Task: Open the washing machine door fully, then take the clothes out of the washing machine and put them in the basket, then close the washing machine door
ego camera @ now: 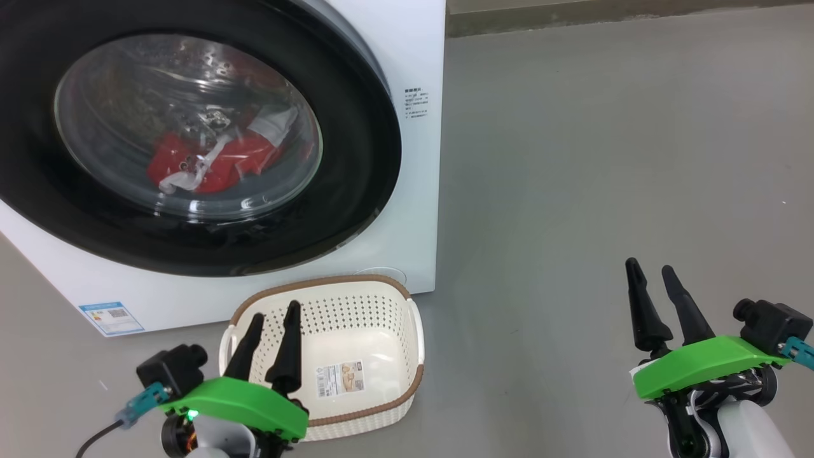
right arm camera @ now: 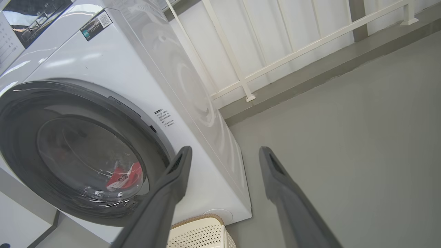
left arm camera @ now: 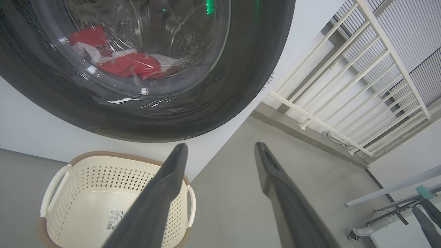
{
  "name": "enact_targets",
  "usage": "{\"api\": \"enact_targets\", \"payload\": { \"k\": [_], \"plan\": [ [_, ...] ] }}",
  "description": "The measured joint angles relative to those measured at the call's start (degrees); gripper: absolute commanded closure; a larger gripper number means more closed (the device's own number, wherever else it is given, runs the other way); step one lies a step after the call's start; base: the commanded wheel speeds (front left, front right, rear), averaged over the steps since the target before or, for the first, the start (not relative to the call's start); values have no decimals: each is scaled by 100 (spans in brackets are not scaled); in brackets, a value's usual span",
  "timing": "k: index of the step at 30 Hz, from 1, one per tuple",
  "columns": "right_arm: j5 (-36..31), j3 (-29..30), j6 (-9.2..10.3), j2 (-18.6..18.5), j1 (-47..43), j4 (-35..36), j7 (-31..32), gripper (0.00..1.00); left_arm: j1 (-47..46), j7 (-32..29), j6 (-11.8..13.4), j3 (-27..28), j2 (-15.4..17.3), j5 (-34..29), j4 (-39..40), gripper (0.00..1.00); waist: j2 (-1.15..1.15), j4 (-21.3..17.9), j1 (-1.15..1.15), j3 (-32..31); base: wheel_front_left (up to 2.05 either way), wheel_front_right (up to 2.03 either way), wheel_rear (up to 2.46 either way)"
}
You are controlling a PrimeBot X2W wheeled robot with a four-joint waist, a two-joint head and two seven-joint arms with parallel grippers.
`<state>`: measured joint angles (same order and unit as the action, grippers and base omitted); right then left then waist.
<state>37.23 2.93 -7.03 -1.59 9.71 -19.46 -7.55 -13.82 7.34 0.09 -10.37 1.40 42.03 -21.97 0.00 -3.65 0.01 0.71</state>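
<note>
Washing machine stands on the grey floor with its door slightly ajar, a little off the front, so opening the door is the step in hand. The right claw looks better placed for the door's right edge. Which side swings free cannot be told for sure, so it should test the black rim gently, then pull it fully wide. The basket sits empty just below the door, close against the machine's foot. The clothes lie red and white behind the glass. The right claw and the left claw are both spread wide and hold nothing. The right wrist view adds the machine's top and side panel, while the left wrist view shows the holes of the drum.
</note>
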Motion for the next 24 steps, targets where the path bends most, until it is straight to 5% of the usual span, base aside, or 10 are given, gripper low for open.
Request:
{"api": "enact_targets", "payload": {
  "k": [24],
  "plan": [
    [-1447,-194,-2,-54,288,-42,-377,0,-460,392,242,-288,18,-1474,-240,0,0,-61,0,-67,0,0,0]
  ]
}}
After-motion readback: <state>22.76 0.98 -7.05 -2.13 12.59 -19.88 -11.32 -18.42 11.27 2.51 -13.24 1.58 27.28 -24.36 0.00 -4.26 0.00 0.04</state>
